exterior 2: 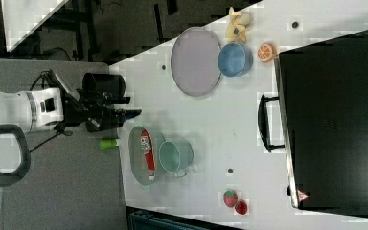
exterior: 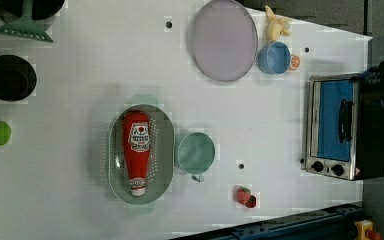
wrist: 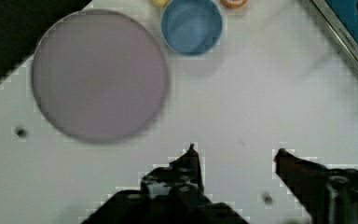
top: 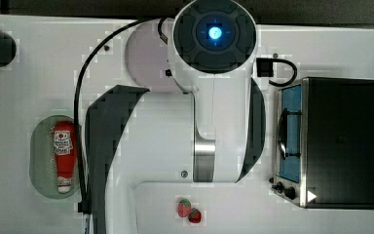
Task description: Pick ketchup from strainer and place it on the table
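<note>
Lying lengthwise in the strainer (exterior: pixel 165 150), the ketchup (exterior: pixel 136 150) is flanked by a green cup (exterior: pixel 196 153) just beside; strawberries (exterior: pixel 245 196) are seen nearby on the tabletop (exterior: pixel 80 75); the pincer (wrist: pixel 235 156) is spread, empty

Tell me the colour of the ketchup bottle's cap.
White; the ketchup cap shows best in the left view.

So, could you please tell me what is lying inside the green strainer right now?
A red ketchup bottle lies on its side in the strainer, white cap at one end. The basin under the bottle is covered; nothing else shows inside.
</note>
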`<state>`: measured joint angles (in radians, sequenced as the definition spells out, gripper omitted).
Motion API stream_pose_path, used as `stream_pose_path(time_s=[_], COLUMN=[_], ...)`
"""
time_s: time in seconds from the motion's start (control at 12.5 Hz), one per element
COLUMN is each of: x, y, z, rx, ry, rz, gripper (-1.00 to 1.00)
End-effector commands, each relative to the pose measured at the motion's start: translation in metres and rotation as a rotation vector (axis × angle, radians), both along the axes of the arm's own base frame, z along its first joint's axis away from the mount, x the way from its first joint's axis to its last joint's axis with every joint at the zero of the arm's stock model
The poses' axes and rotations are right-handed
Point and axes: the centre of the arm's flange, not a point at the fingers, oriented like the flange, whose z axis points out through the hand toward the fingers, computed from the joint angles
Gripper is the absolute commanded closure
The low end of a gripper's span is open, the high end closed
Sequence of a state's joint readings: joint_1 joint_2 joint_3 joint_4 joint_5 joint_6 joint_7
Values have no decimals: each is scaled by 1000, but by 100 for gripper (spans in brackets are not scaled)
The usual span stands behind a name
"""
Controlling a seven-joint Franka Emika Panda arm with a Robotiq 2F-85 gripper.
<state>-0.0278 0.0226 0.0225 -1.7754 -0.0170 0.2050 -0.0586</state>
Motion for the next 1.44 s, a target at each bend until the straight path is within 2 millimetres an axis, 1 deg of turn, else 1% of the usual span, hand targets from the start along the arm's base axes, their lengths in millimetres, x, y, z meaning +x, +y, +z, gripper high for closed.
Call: stream_pose_path(time_s=[0.08,0.24,0.48,0.72,0.96,1.2,1.44], x=[-94,-92,-92,-95,-99,-108,-122], y=[4,24,72,131,195,257,311], z=[70,66,57,43,27,-2,-43], rx=[19,12,-7,-29,-38,-28,-1], ry=[27,34,51,66,43,27,32], rz=[-83,-45,45,154,261,386,497], gripper=[-58,-99,-100,-100,-100,-100,-100])
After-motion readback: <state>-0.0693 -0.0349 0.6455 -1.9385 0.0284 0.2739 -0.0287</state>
